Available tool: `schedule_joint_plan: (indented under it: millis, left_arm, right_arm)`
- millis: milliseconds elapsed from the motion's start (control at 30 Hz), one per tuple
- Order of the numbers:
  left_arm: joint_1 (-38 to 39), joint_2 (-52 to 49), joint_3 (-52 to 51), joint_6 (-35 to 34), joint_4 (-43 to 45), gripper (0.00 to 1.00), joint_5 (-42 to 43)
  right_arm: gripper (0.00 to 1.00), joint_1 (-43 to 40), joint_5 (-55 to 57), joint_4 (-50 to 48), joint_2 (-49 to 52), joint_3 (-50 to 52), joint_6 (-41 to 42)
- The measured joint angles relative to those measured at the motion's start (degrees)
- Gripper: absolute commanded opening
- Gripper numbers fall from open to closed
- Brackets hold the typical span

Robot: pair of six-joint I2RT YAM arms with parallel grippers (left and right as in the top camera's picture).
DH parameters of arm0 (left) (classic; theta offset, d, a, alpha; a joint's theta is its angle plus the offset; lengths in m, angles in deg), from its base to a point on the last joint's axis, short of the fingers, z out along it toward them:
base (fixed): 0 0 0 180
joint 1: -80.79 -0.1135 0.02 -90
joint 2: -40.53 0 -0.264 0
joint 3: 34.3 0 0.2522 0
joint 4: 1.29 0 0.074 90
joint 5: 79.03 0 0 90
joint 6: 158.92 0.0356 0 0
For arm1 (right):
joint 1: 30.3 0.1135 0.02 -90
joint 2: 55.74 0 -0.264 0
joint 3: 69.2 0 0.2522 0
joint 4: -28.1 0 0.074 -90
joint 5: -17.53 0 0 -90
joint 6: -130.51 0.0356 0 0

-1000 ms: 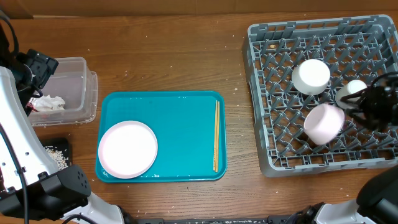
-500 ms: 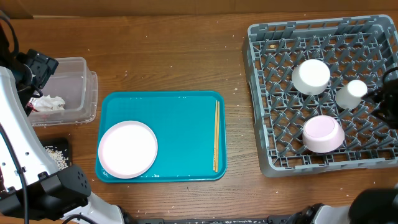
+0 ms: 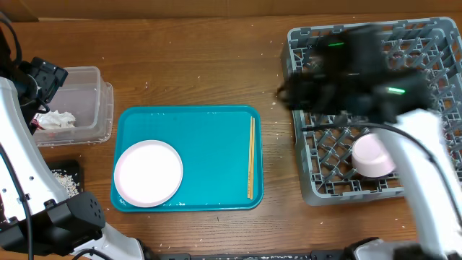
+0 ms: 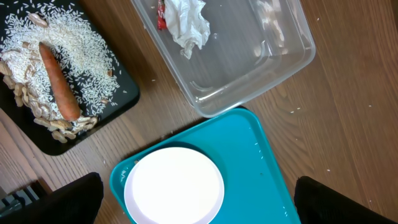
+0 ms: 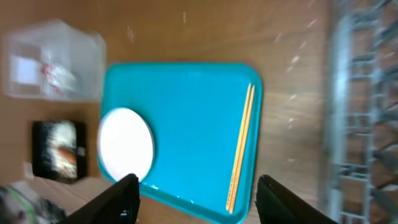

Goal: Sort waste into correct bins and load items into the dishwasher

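A white plate (image 3: 148, 172) lies at the front left of the teal tray (image 3: 209, 137). A pair of wooden chopsticks (image 3: 251, 157) lies along the tray's right side. A pink bowl (image 3: 374, 155) sits upside down in the grey dish rack (image 3: 433, 43). My right gripper (image 3: 292, 92) is blurred over the rack's left edge; in the right wrist view (image 5: 205, 199) it is open and empty, high above the tray (image 5: 186, 124) and chopsticks (image 5: 241, 146). My left gripper (image 4: 196, 199) is open and empty, high above the clear bin.
A clear bin (image 3: 83, 101) at the left holds a crumpled tissue (image 3: 55, 120). A black tray (image 3: 66, 177) with rice lies in front of it; the left wrist view shows a carrot (image 4: 59, 81) and peanuts on it. My right arm hides other items in the rack.
My right gripper let go of the pink bowl, which now rests upside down in the rack. The right arm then swung left across the rack. The left arm has not moved.
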Motion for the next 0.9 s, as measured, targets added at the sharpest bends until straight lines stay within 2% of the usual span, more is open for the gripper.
schedule_joint_plan:
  millis: [200,433,567,900]
  left_arm:
    - [0.00,0.00,0.00,0.00,-0.02,1.00,0.00]
    - [0.00,0.00,0.00,0.00,0.00,1.00,0.00]
    - [0.00,0.00,0.00,0.00,0.00,1.00,0.00]
    - [0.00,0.00,0.00,0.00,-0.02,1.00,0.00]
  right_arm:
    - [0.61,13.70,11.34,-1.97,17.42,0.48,7.74]
    - [0.55,16.87,14.84,-2.08,31.12,0.98,10.99]
    - [0.55,17.05,14.88,-2.03,34.38,1.20,11.63]
    - [0.57,20.37,14.56,-6.16,34.93,2.05,13.79]
